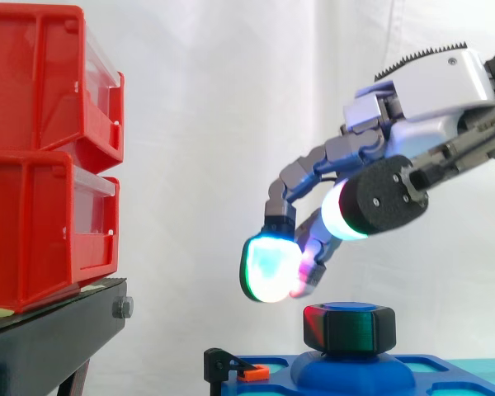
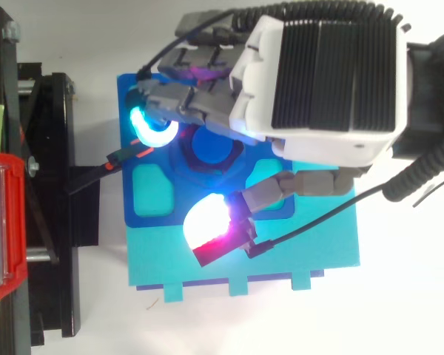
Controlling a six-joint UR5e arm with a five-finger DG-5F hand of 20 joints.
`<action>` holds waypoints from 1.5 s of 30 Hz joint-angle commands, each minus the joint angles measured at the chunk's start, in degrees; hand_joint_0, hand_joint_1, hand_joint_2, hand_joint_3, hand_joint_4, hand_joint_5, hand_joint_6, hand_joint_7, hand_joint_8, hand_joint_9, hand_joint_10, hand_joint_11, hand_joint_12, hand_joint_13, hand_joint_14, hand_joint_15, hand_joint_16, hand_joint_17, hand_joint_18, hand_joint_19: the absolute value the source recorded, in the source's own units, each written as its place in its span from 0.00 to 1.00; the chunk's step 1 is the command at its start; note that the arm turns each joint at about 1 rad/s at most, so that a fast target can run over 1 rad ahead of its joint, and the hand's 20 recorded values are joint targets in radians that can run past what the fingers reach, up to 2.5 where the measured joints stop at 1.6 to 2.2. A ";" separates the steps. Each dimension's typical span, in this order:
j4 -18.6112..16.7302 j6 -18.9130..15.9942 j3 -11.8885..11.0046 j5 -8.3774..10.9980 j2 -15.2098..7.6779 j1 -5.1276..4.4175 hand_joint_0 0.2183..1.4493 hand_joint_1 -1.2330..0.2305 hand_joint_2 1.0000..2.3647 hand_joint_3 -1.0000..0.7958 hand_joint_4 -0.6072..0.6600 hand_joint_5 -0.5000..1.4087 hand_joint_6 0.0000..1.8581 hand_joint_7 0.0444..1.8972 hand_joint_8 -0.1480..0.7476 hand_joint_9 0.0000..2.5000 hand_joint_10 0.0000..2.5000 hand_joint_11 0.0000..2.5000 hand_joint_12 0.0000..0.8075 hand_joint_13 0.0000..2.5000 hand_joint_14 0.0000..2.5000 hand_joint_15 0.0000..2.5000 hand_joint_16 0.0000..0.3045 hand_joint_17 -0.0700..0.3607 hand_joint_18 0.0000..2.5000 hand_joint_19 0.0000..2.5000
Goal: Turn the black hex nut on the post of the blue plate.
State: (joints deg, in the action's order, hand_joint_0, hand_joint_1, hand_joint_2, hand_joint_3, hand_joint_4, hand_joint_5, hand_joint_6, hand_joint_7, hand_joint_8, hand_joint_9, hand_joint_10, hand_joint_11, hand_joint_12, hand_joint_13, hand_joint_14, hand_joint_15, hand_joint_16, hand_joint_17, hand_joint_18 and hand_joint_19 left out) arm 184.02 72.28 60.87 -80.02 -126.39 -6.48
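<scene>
Now we see the black hex nut (image 1: 349,328) upright on the post (image 2: 211,148) of the blue plastic plate (image 2: 126,194), axis vertical, hand (image 1: 433,87) just above, fingers (image 1: 268,268) loosely spread, not touching.

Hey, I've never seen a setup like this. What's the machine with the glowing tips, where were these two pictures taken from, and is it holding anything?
It is a robot arm ending in a mechanical hand. The glowing pads are its own fingertips. One picture is taken level from the side and the other from above, both of the same scene. Below the hand sits a black hex nut on a blue post that rises from a blue plate. The fingers are spread above the nut without touching it, so the hand holds nothing. At the left, red bins are stacked on a black stand.
</scene>
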 commanded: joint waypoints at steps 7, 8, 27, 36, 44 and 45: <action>0.38 -0.03 1.01 0.57 0.00 -0.55 0.24 0.55 0.00 0.28 0.76 0.19 0.27 0.46 0.56 0.31 0.00 0.03 0.51 0.22 0.00 0.02 0.20 0.48 0.14 0.06; 0.38 -0.03 1.10 0.48 0.00 -0.55 0.24 0.55 0.00 0.28 0.75 0.19 0.27 0.46 0.55 0.31 0.00 0.03 0.51 0.22 0.00 0.02 0.20 0.48 0.14 0.06; 2.75 0.32 1.54 -0.57 0.00 0.59 0.24 0.55 0.00 0.28 0.76 0.19 0.27 0.45 0.56 0.32 0.00 0.03 0.51 0.22 0.00 0.02 0.20 0.48 0.15 0.07; 2.75 1.20 1.45 -2.86 0.00 2.08 0.24 0.55 0.00 0.28 0.76 0.19 0.27 0.46 0.56 0.32 0.00 0.03 0.51 0.23 0.00 0.02 0.20 0.48 0.15 0.07; 3.45 2.08 1.54 -6.20 0.00 4.28 0.24 0.55 0.00 0.28 0.76 0.19 0.27 0.46 0.56 0.32 0.00 0.03 0.51 0.23 0.00 0.02 0.20 0.48 0.16 0.07; 3.45 2.17 1.45 -6.46 0.00 4.46 0.24 0.55 0.00 0.28 0.76 0.19 0.27 0.45 0.56 0.32 0.00 0.03 0.51 0.23 0.00 0.02 0.20 0.48 0.16 0.07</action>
State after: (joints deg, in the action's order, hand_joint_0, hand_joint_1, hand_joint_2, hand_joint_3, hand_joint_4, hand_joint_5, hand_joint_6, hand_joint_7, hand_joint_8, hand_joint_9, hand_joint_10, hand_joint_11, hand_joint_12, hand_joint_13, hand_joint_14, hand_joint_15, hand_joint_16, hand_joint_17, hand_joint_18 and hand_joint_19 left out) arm 187.27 74.20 62.38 -85.43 -126.38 -2.72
